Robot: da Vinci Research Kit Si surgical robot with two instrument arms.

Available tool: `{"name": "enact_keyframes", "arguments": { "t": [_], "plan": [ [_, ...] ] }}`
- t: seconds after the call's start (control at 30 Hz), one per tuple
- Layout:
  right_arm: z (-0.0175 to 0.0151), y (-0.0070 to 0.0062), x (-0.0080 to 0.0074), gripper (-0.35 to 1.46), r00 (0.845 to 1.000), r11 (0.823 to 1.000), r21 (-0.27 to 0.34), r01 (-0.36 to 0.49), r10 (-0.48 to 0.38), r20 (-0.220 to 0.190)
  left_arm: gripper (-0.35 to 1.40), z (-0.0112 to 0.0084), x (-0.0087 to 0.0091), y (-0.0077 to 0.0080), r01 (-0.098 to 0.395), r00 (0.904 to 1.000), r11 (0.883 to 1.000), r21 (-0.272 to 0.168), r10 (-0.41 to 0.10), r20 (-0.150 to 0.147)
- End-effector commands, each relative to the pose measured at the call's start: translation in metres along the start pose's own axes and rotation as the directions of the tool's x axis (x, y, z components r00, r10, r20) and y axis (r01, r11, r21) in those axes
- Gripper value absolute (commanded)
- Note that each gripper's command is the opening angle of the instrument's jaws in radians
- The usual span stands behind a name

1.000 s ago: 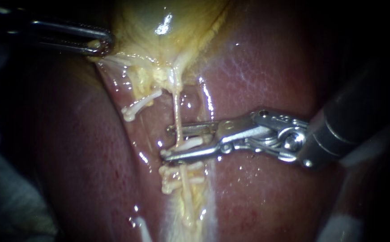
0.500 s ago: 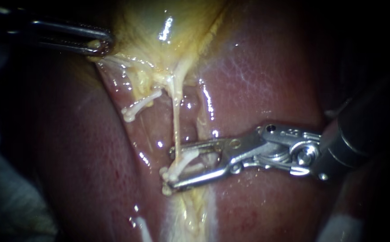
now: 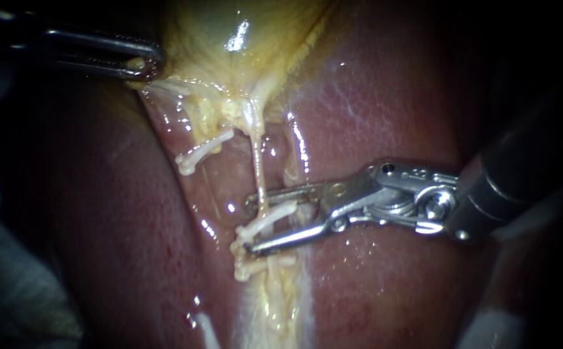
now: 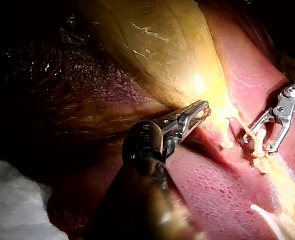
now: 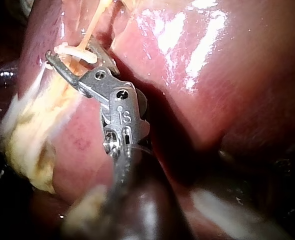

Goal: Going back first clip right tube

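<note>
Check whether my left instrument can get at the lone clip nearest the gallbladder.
Probably not yet: the left instrument has its jaws shut on the gallbladder edge, so it would have to let go first. Nothing else lies between it and the clip.

The right instrument [image 3: 247, 224] dipped along the thin tube [image 3: 258, 168] away from the gallbladder [image 3: 242, 39] and has now come partway back. Its jaws stand wider apart than a second ago, and the clip [image 3: 278, 213] between them lies more tilted.
</note>
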Motion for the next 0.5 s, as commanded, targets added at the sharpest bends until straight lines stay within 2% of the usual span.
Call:
{"name": "enact_keyframes", "arguments": {
  "t": [0.03,0.13,0.2,0.3,0.5],
  "plan": [
    [-0.0008,-0.0003,0.0003,0.50,0.999,0.999,-0.030,0.031,-0.030,0.037,-0.35,-0.0001,0.0000,0.0000,0.000,1.0000,1.000,0.000,0.000,0.000],
    [-0.0032,-0.0008,0.0010,0.50,0.988,0.992,-0.068,0.107,-0.098,0.120,-0.35,-0.0001,0.0000,0.0000,0.000,1.0000,1.000,0.000,0.000,0.000],
    [-0.0048,-0.0011,0.0017,0.50,0.979,0.985,-0.080,0.153,-0.140,0.148,-0.35,-0.0001,0.0000,0.0000,0.000,1.0000,1.000,0.000,0.000,0.000],
    [-0.0076,-0.0016,0.0031,0.50,0.973,0.978,-0.087,0.189,-0.174,0.154,-0.35,-0.0001,0.0000,0.0000,0.000,1.0000,1.000,0.000,0.000,0.000],
    [-0.0123,-0.0029,0.0046,0.50,0.961,0.965,-0.095,0.243,-0.225,0.163,-0.35,-0.0001,0.0000,-0.0001,0.000,1.0000,1.000,0.000,0.000,0.000]
  ]
}}
